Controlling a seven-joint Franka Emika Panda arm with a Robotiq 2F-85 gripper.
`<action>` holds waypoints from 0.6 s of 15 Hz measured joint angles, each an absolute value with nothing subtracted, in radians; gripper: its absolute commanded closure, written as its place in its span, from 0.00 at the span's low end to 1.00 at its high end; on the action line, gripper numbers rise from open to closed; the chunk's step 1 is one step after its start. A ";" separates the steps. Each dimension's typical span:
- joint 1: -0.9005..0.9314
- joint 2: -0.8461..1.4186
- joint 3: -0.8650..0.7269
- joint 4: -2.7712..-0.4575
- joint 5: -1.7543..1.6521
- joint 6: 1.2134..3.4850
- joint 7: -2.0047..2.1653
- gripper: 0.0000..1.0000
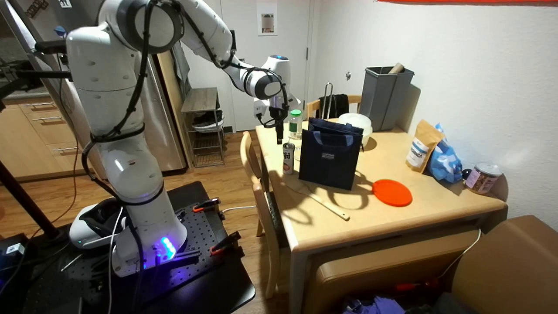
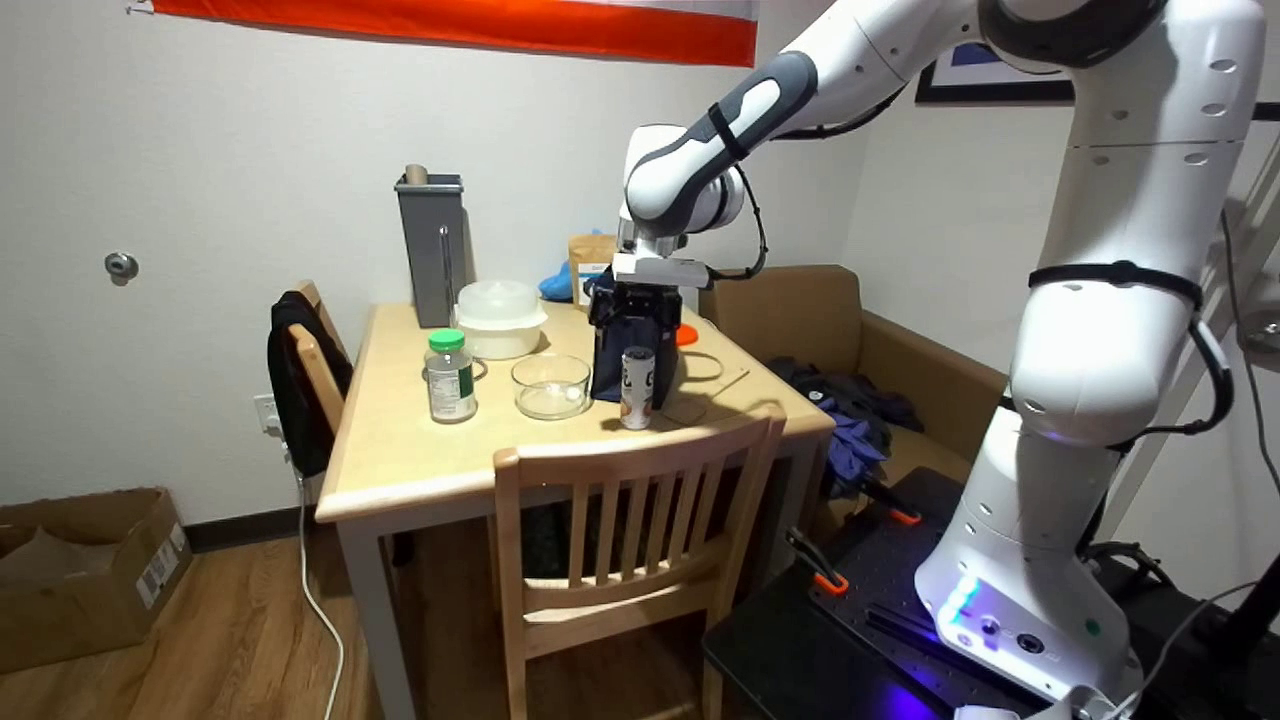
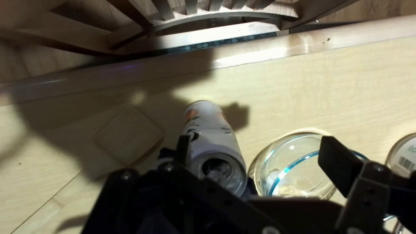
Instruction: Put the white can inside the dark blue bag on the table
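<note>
wrist view shows my tool [image 3: 255, 157] spread wide; the white can [image 3: 213, 139] stands on the surface [image 3: 308, 91] near one finger [image 3: 184, 148]. i cannot tell if they touch.

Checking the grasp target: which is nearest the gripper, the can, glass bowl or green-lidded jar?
The white can, standing just below the gripper; in an exterior view, the glass bowl and jar stand off to one side.

White can [image 1: 288, 159]: printed sides, dark opening on top, standing upright on light tan wooden counter [image 1: 377, 217], just beside dark blue bag [image 1: 327, 172]. Bag: boxy, near-black navy, upright on same counter.
</note>
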State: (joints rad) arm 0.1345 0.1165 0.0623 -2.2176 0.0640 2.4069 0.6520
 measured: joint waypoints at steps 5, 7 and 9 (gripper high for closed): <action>0.134 0.153 0.036 -2.210 0.026 2.406 0.700 0.00; 0.134 0.164 0.027 -2.209 0.010 2.406 0.714 0.00; 0.134 0.174 0.020 -2.209 -0.001 2.406 0.715 0.00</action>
State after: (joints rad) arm 0.1340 0.1744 0.0195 -2.2089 -0.0008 2.4064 0.7149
